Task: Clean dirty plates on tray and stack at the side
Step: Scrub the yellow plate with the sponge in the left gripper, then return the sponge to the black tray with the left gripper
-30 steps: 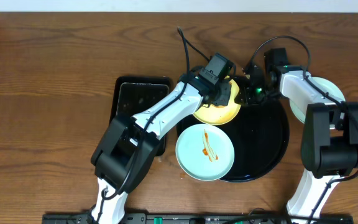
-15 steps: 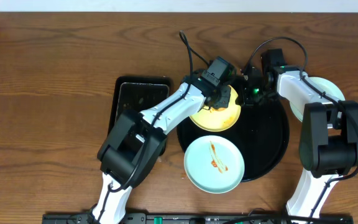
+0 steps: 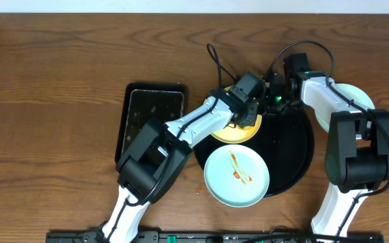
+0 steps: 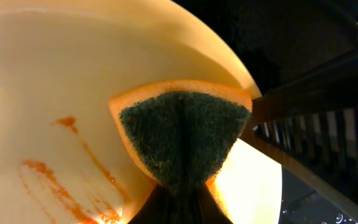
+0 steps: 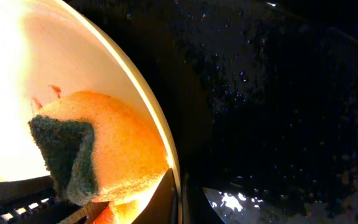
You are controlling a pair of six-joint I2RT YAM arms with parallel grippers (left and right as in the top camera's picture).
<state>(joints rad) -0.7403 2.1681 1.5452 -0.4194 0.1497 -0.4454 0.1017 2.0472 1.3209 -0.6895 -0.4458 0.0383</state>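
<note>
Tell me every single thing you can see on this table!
yellow plate: one, pale yellow with orange-red smears, on the round tray
smeared blue plate: one, mint-blue with orange-red sauce, overhanging the round tray's front edge
other blue plate: one, mint-blue, on the table right of the round tray, partly under the right arm
round tray: one, glossy black, mid-table
sponge tray: one, black rectangle, left of the round tray
sponge: one, orange with a dark green scrubber, on the yellow plate
table: one, brown wood
left claw: one, black, squeezing the sponge
right claw: one, black, seems to pinch the yellow plate's rim
</note>
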